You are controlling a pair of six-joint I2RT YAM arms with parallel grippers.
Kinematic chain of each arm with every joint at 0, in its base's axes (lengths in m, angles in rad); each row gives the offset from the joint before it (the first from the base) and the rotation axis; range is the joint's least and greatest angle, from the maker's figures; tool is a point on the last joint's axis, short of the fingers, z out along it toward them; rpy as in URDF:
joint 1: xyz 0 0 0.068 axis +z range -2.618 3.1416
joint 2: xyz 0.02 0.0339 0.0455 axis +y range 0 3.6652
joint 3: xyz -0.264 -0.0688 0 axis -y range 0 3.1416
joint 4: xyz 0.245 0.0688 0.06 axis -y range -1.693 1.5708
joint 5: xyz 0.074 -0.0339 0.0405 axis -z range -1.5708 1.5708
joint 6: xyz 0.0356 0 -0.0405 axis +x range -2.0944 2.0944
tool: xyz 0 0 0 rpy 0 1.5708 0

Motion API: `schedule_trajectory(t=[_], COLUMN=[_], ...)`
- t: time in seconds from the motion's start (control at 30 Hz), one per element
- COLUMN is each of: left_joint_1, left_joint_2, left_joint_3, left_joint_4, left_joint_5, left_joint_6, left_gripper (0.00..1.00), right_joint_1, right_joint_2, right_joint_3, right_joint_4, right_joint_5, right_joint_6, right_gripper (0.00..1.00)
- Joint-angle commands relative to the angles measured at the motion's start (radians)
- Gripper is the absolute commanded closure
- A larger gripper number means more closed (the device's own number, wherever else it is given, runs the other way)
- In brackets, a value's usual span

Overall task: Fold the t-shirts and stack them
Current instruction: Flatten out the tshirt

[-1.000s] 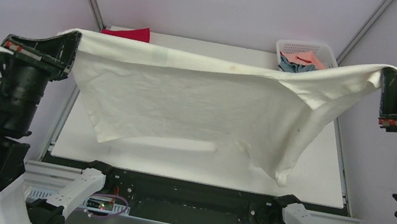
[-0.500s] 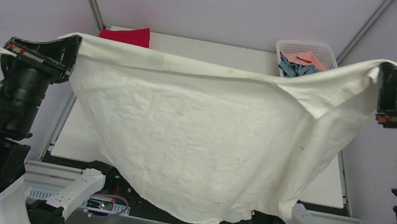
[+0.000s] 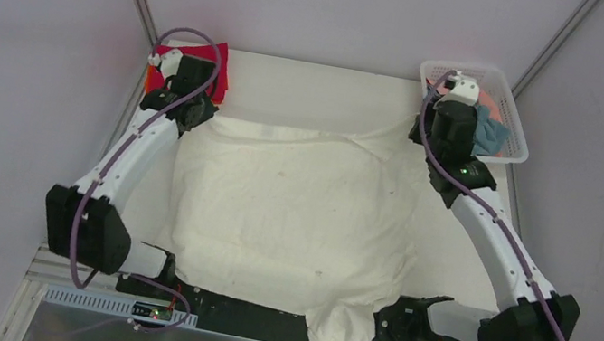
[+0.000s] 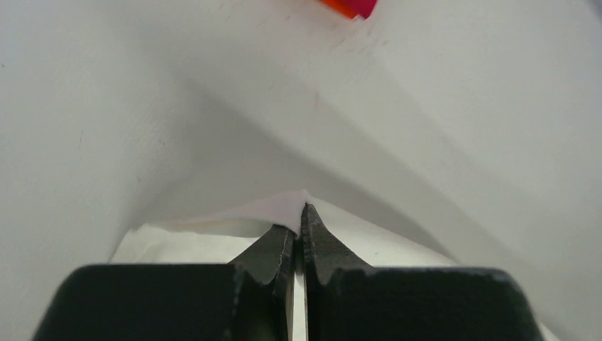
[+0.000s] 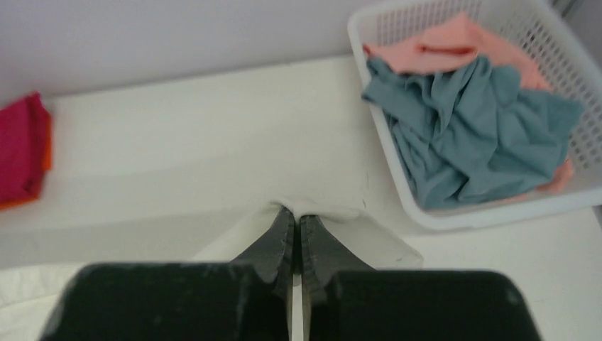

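Observation:
The large cream-white t-shirt (image 3: 291,215) is held spread above the table, its near end hanging off the front edge. My left gripper (image 3: 189,107) is shut on its far left corner (image 4: 291,206), next to the folded crimson red shirt (image 3: 206,59). My right gripper (image 3: 431,141) is shut on its far right corner (image 5: 319,209), beside the basket. The red shirt (image 5: 21,153) lies on an orange one (image 5: 47,142). A grey-blue shirt (image 5: 475,135) and a salmon pink shirt (image 5: 440,50) lie crumpled in the basket.
The white mesh basket (image 3: 514,135) stands at the table's far right corner, close to my right wrist. Two slanted frame poles rise behind the table. The arm bases and wiring sit at the near edge.
Both arms have swung from high and wide down toward the far end of the table, and the white shirt that hung stretched in the air is now being lowered over the tabletop, its far edge still held up.

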Motion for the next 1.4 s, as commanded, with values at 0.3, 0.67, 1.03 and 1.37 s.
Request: schedule_trajectory(t=[0.3, 0.67, 1.03, 1.37], left_joint_1=[0.068, 0.097, 0.113, 0.11], left_joint_2=[0.534, 0.722, 0.681, 0.401], left_joint_3=[0.165, 0.315, 0.387, 0.185], left_joint_4=[0.133, 0.132, 0.105, 0.092], left_joint_5=[0.042, 0.077, 0.119, 0.229], left_joint_6=[-0.046, -0.052, -0.046, 0.011], left_gripper=[1.0, 0.96, 0.02, 0.01], right_joint_1=[-0.036, -0.04, -0.045, -0.026], right_joint_2=[0.439, 0.694, 0.758, 0.462], right_joint_3=[0.04, 0.226, 0.44, 0.111], right_joint_4=[0.229, 0.203, -0.008, -0.06], right_joint_5=[-0.005, 0.074, 0.074, -0.2], right_joint_6=[0.115, 0.14, 0.149, 0.366], right_gripper=[1.0, 0.99, 0.24, 0.01])
